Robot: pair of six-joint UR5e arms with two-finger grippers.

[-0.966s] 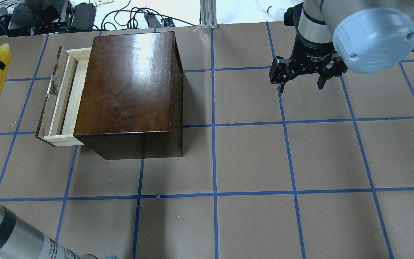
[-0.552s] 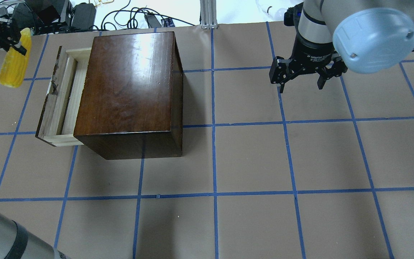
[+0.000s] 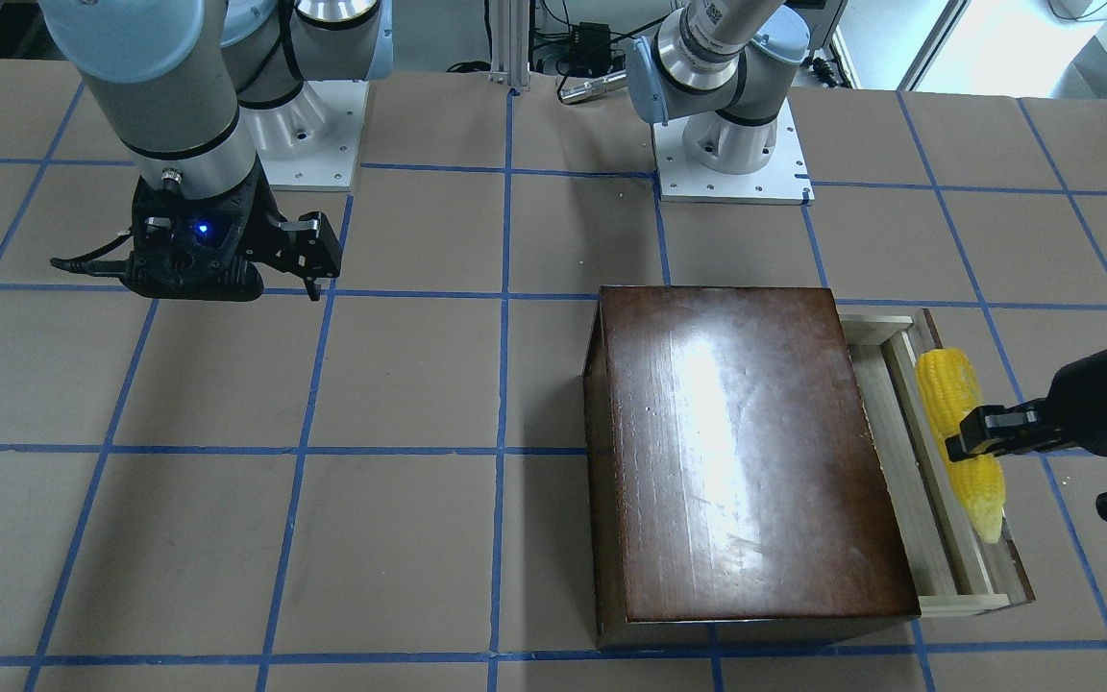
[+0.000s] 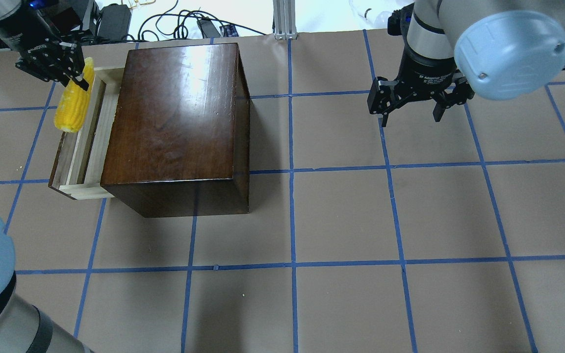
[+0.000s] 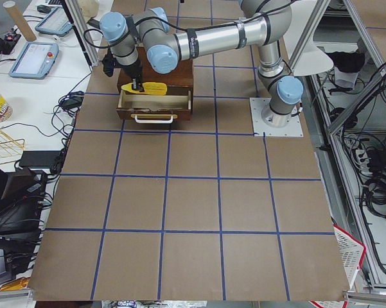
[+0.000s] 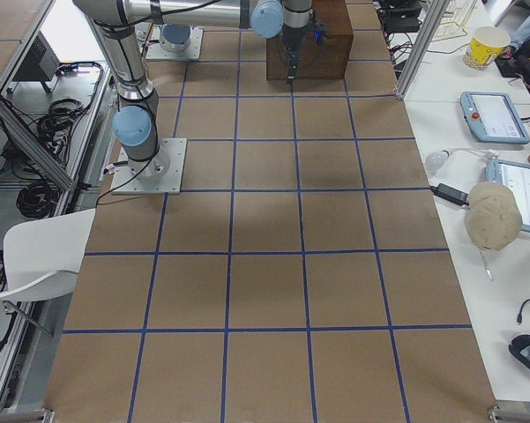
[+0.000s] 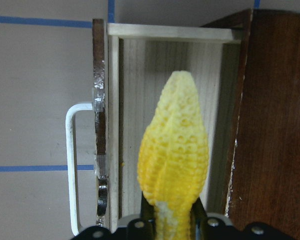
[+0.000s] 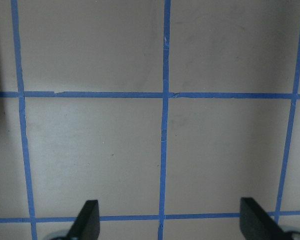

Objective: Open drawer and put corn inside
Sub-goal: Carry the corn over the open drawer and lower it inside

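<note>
Table (image 4: pixel 341 215) surfaced in brown paper, divided into squares by blue tape (image 4: pixel 292 170). A white bench along one side carries tablets (image 5: pixel 33 59), a paper cup (image 6: pixel 487 44) and a beige cap (image 6: pixel 492 216). Cables (image 4: pixel 174 22) trail beside an aluminium post (image 4: pixel 282 19); a white chair (image 6: pixel 35 256) stands alongside.

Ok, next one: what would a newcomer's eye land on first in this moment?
The bright yellow corn, pinched around its middle by the left gripper, hangs over the open drawer on the left of the overhead view. Beside it, the glossy dark-brown box throws a strong glare off its top. The right gripper hovers open and empty over the blue-taped table, far to the right.
</note>
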